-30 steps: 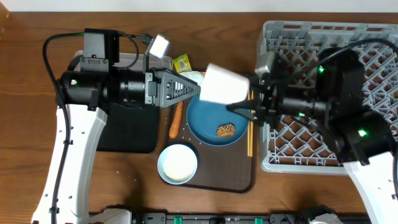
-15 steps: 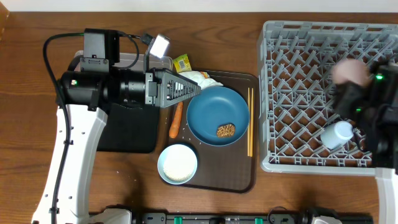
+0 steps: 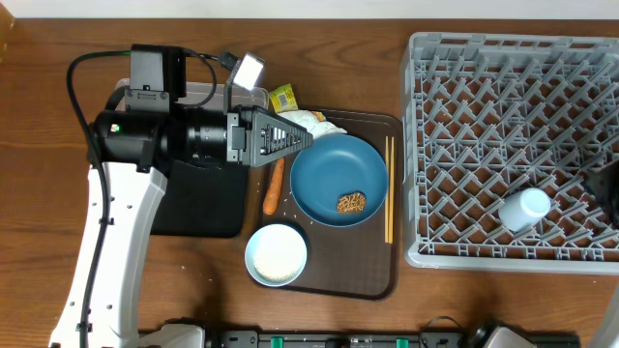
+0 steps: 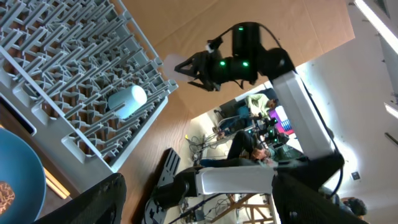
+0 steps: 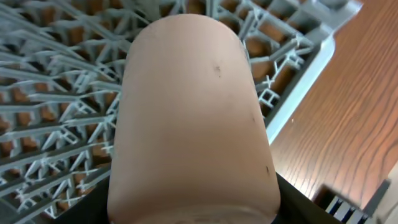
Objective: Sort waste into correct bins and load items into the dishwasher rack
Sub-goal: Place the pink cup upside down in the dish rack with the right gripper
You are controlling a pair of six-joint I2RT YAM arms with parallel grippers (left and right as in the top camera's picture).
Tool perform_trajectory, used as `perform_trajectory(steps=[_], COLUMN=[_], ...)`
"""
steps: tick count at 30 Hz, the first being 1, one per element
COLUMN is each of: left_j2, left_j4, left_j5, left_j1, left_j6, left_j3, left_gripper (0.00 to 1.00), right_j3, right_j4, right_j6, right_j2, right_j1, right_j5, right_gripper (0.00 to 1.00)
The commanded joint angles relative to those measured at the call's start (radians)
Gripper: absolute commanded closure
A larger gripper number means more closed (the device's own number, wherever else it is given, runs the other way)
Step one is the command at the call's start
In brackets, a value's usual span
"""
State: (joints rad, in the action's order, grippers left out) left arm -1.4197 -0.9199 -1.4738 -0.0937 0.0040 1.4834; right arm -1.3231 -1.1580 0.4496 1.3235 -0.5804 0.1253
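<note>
My left gripper [image 3: 298,138] hangs open and empty over the back left of the blue plate [image 3: 338,174], which carries brown scraps [image 3: 351,203]. In the left wrist view its fingers [image 4: 93,202] stand wide apart. An orange carrot [image 3: 275,187] lies left of the plate, a bowl of white rice [image 3: 276,254] in front of it, chopsticks [image 3: 389,188] to its right. Behind the plate are a tissue [image 3: 317,121] and a yellow-green packet [image 3: 282,98]. My right gripper [image 5: 193,208] is shut on a pink cup [image 5: 193,112] above a corner of the grey rack [image 5: 56,93]. A pale cup [image 3: 523,208] lies in the rack [image 3: 484,87].
The dark brown serving tray [image 3: 368,266] holds the plate, bowl and chopsticks. A black tray [image 3: 198,203] and a clear tub [image 3: 198,92] lie under my left arm. Only a dark bit and a pale link of the right arm [image 3: 609,184] show at the overhead view's right edge.
My right arm has swung from over the plate to the right, across the rack and almost out of the overhead view. A pale cup now lies in the rack. The left arm has not moved.
</note>
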Motion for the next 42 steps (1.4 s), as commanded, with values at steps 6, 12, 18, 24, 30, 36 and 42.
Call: perform_trajectory(steps=[6, 12, 18, 24, 30, 36, 42], left_j2=[0.000, 0.000, 0.000, 0.000, 0.000, 0.000, 0.000], left_j4=[-0.002, -0.006, -0.006, -0.006, -0.006, -0.006, -0.006], left_j5=[0.028, 0.028, 0.028, 0.028, 0.028, 0.028, 0.028], left_j1=[0.000, 0.000, 0.000, 0.000, 0.000, 0.000, 0.000], left_j6=[0.011, 0.010, 0.011, 0.011, 0.011, 0.011, 0.011], left_j3=[-0.001, -0.001, -0.001, -0.001, -0.001, -0.001, -0.001], left_gripper=[0.24, 0.24, 0.23, 0.23, 0.23, 0.23, 0.23], right_j3=[-0.009, -0.010, -0.010, -0.010, -0.010, -0.010, -0.010], right_j4=[-0.002, -0.015, -0.032, -0.045, -0.060, -0.094, -0.082], right_j6=[0.021, 0.021, 0.021, 0.021, 0.015, -0.009, -0.009], right_j2=[0.151, 0.231, 0.227, 0.227, 0.227, 0.227, 0.227], right_j1=[-0.075, -0.076, -0.076, -0.093, -0.109, -0.111, -0.115], right_j5=[-0.190, -0.265, -0.218, -0.212, -0.219, -0.219, -0.219], right_gripper=[0.62, 0.62, 0.59, 0.67, 0.67, 0.66, 0.45])
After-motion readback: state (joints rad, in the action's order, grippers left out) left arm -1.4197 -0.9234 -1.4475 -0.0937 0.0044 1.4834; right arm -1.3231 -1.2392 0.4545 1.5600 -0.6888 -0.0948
